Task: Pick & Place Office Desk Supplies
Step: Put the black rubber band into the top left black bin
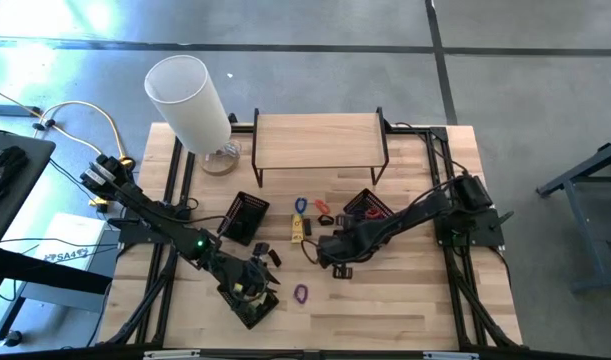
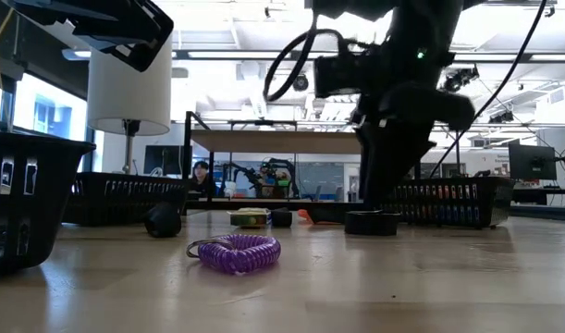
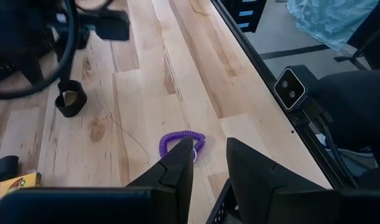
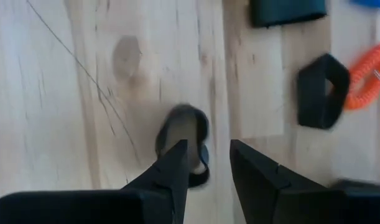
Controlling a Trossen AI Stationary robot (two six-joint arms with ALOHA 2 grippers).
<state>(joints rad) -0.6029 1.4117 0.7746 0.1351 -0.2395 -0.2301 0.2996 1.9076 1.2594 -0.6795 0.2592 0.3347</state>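
The right gripper (image 4: 205, 158) stood low over the worktop (image 1: 405, 300), partly open around a small black ring-shaped piece (image 4: 183, 144) lying on the wood, not lifted. The left gripper (image 3: 208, 165), partly open and empty, hovered near the purple coiled band (image 3: 180, 142) beside a black basket (image 1: 247, 305).

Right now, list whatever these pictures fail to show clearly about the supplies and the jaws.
- Dark ring-shaped piece, right wrist view: blurred, its near part hidden by the right gripper; touching or not, unclear.
- Purple coil band, left wrist view: its near part hidden behind the left gripper.
- Yellow packet, left wrist view: cut off by the edge.
- Basket contents, low view: hidden by its wall.
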